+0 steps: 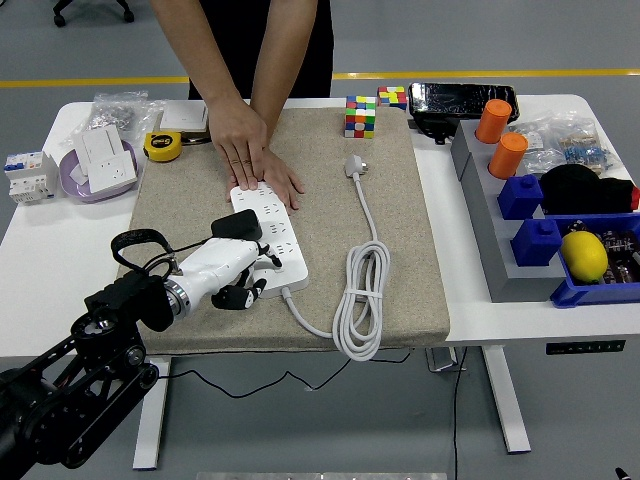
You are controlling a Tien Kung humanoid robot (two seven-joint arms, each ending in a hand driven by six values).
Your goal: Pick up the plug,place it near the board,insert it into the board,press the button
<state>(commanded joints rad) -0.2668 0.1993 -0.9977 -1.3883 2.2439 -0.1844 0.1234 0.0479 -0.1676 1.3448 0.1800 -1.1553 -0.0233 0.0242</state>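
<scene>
The black plug (237, 227) sits on the white board (267, 235), near its middle. It looks pushed in, but the plug hides the holes under it, so I cannot be sure. The button is probably the part left to do. I cannot pick out the button in this view.

The left hand (235, 275) is white with dark fingers (243, 294). It rests just beside the plug, at the near edge of the board. The fingers are curled under the hand. They do not seem to hold the plug or anything else.

A person stands at the far side of the table (50, 250). The person's hands (252, 160) press down on the far end of the board and keep it steady on the tan mat (400, 260).
</scene>
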